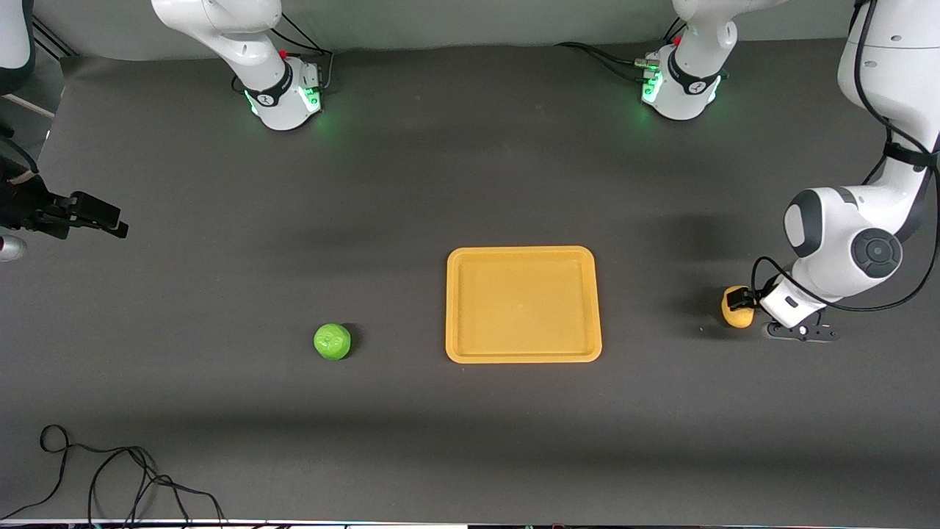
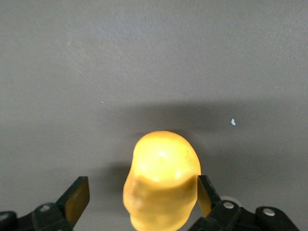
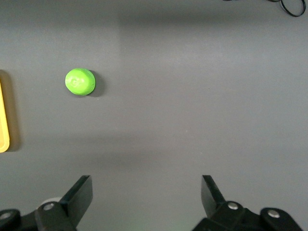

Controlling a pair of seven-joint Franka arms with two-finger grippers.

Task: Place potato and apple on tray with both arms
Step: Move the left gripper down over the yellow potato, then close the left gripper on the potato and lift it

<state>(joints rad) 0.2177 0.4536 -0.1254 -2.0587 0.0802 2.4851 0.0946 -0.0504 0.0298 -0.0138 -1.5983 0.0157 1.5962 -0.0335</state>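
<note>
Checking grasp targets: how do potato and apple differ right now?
The potato is lumpy yellow-orange; the apple is round green. The potato sits between the left gripper's open jaws; the apple lies alone, the right gripper open, well away. Both rest on the table, off the tray.

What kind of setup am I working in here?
Likely a robot lab bench: two arms bolted to a dark-covered table, toy props only, a potato, apple and tray, and loose cable at the table edge.

The tray (image 1: 523,304) lies on the table (image 1: 220,426) between apple (image 1: 333,342) and potato (image 1: 736,308). The left gripper (image 1: 747,297) touches the potato. The right gripper (image 1: 95,217) waits at the table's edge
</note>
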